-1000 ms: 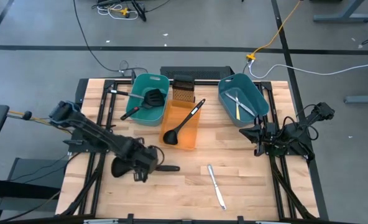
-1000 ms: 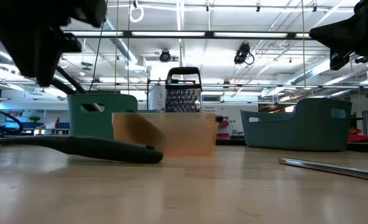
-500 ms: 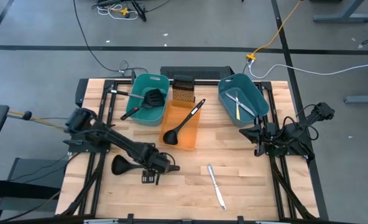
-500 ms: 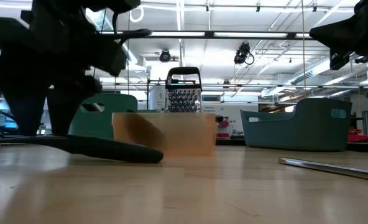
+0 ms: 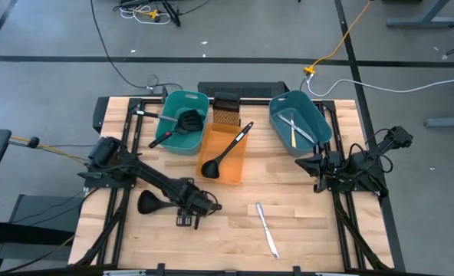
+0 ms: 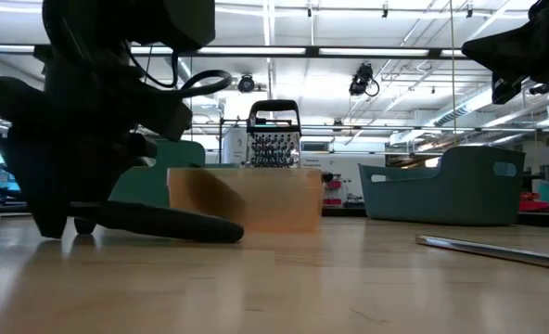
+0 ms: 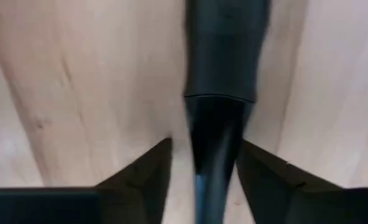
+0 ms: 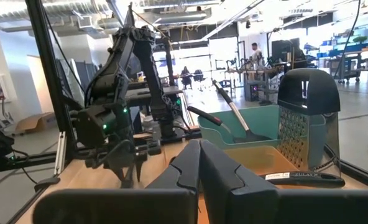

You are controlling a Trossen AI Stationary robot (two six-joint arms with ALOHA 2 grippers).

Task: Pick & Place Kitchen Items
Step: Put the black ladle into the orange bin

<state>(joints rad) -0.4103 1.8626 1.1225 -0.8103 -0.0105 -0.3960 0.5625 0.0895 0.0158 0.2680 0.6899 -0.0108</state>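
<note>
A black long-handled ladle [image 5: 162, 205] lies flat on the table at the near left, its head toward the table's left edge and its handle [image 7: 221, 56] toward the right. My left gripper [image 5: 190, 215] points down over the handle, open, with one finger on each side of it [image 7: 202, 146] and its fingertips at table height [image 6: 61, 223]. I cannot see that the fingers touch the handle. A silver table knife [image 5: 267, 228] lies on the table at the near middle. My right gripper [image 5: 319, 170] waits shut at the right side [image 8: 199, 149].
A teal tub [image 5: 182, 121] holds a black slotted spatula. An orange tub [image 5: 225, 165] holds a black ladle. A blue-grey tub [image 5: 297, 123] at the far right holds knives. A box grater [image 5: 225, 111] stands between the tubs at the far edge.
My left gripper has moved toward the table's right edge along the lying ladle and come down to the table, so that its fingers now stand on either side of the handle. The ladle has not moved.
</note>
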